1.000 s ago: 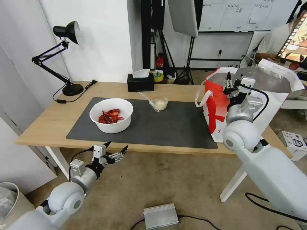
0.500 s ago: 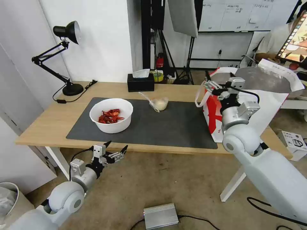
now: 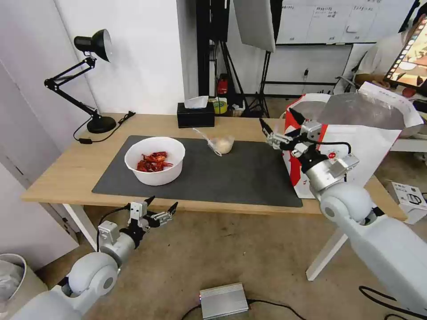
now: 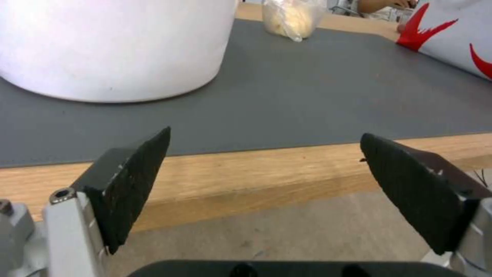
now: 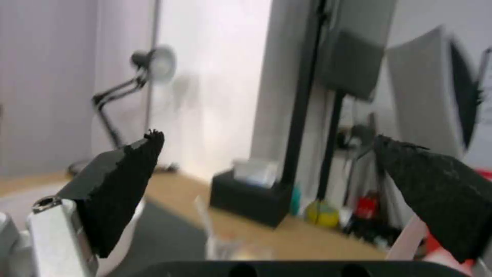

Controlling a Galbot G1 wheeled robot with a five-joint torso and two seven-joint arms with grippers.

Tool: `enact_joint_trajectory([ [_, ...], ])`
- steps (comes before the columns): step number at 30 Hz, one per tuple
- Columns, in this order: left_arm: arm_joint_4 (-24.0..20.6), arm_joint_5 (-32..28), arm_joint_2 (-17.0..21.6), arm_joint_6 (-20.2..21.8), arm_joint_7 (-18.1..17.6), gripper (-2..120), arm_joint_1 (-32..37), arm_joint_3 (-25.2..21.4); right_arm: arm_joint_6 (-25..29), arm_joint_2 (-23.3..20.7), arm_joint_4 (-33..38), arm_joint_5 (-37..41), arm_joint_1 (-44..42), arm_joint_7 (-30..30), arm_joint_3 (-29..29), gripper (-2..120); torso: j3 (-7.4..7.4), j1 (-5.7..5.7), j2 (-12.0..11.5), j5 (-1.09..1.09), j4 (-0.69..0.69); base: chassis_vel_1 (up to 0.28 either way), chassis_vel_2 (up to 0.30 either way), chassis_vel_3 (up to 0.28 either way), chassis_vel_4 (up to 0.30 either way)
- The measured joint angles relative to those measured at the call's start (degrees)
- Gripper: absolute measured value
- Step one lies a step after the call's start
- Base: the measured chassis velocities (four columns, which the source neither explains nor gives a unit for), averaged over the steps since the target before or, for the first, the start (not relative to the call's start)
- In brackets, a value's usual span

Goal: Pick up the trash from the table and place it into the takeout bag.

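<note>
Table (image 3: 66, 164): light wood top under both grippers' reach, carrying a dark mat (image 3: 231, 178); its near edge runs just beyond the left fingertips in the left wrist view.
Takeout bag (image 3: 369, 146): white and red, standing open at the table's right end, directly behind the right fingers, foil lining showing at the mouth.
Bowl (image 3: 154, 160): white, with red shells inside, on the mat; well off to the left of the right fingers, and just past the table edge ahead of the left fingers.
Right gripper (image 3: 278, 131): out in front of the bag above the mat's right edge, fingers spread wide with nothing between them, pointing toward the middle of the table.
Left gripper (image 3: 161, 209): parked below the table's front edge, fingers apart and empty.
Small plastic bag: clear, knotted, with pale contents and its thin end sticking out, on the mat's far edge; the nearest trash ahead of the right fingers.
Step in hand: I judge the empty right gripper is heading out from the bag for another piece of trash; bowl and small plastic bag are not yet bagged.
Next move calls for: probably lowering the spread fingers on either side of the small plastic bag and closing gently, since it looks thin and easy to crush or tip.
</note>
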Motion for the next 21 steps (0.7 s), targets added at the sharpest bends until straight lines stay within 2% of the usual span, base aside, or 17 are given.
enact_joint_trajectory([
  [1,0.0,0.0,0.0,0.0,0.0,100,0.0,0.0,0.0,0.0,0.0,0.0,0.0,0.0,0.0,100,0.00,0.00,0.0,0.00,0.00,0.000,0.000,0.000,0.000],
  [3,-0.1,0.0,0.0,0.0,0.0,100,0.0,-0.1,-3.8,-0.5,0.6,0.9,-1.5,-1.4,1.0,100,0.00,0.00,0.0,-0.01,0.00,0.000,0.000,0.000,0.000],
  [8,-0.1,-0.1,0.1,0.0,0.0,100,0.0,-0.2,-8.9,-0.7,1.3,1.7,-2.7,-1.1,1.7,100,0.00,0.00,0.0,0.00,0.00,0.000,0.000,0.000,0.000],
  [11,-0.1,-0.1,0.1,0.0,0.1,100,0.1,-0.2,-14.0,-0.6,1.8,2.5,-3.2,1.6,2.0,100,0.00,0.00,0.0,-0.01,0.00,0.000,0.000,0.000,0.000],
  [21,-0.1,-0.1,0.2,0.0,0.1,100,-0.1,-0.3,-17.0,-0.2,2.0,2.6,-3.4,3.5,2.0,100,0.00,0.00,0.0,-0.01,0.00,0.000,0.000,0.000,0.000],
])
